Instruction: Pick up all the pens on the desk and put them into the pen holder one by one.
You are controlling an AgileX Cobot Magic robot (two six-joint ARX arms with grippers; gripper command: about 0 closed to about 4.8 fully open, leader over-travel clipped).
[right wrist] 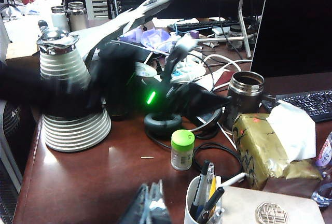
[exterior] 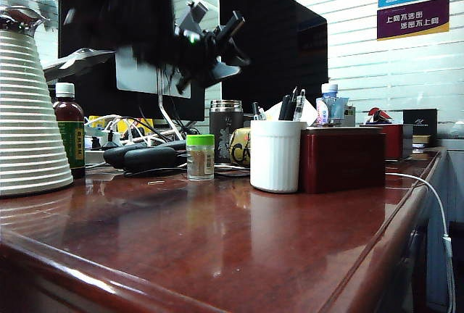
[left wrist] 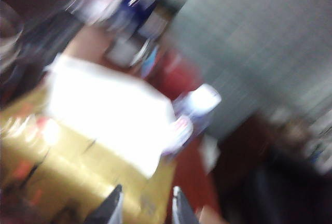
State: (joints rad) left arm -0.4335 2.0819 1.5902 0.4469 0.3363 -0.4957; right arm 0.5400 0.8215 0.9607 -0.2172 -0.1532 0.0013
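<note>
Glossy reddish-brown desk, cluttered along the back. Big ribbed white jug far left of pen holder. Dark red box touching pen holder on its right. Left gripper airborne, up and left of pen holder, blurred; fingers apart, contents cannot tell. Right gripper high above desk, fully closed, empty. White ribbed pen holder upright, several pens standing inside. Green-capped bottle left of pen holder.

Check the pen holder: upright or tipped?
Upright. The pen holder stands on its base on the desk, with pens sticking out of its top.
</note>
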